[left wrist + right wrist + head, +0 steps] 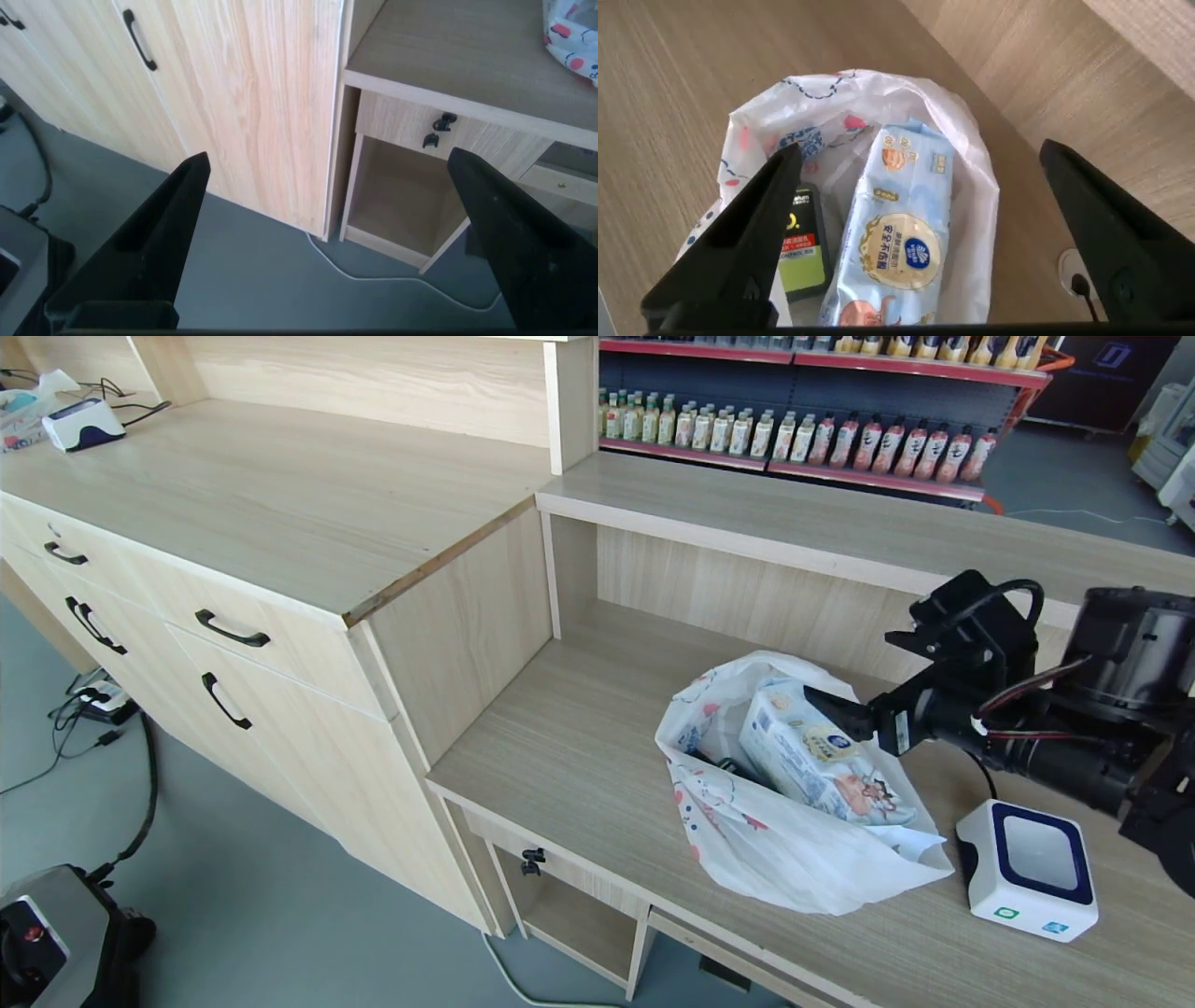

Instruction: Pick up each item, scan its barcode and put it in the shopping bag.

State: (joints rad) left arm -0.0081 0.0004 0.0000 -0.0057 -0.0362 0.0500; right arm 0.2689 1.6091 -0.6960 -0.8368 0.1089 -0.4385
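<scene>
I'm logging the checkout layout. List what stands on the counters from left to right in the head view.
A small scanner on the upper counter → shopping bag → white barcode scanner on the lower desk. The blue pack lies inside the bag, so it is left out.

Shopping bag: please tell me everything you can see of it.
The shopping bag is thin white plastic with red and blue prints, crumpled, lying on the wooden counter, mouth open. Inside lie a pale blue pack and a dark item with a green label. A white scanner stands beside it. The right gripper hangs over its mouth, fingers open.
</scene>
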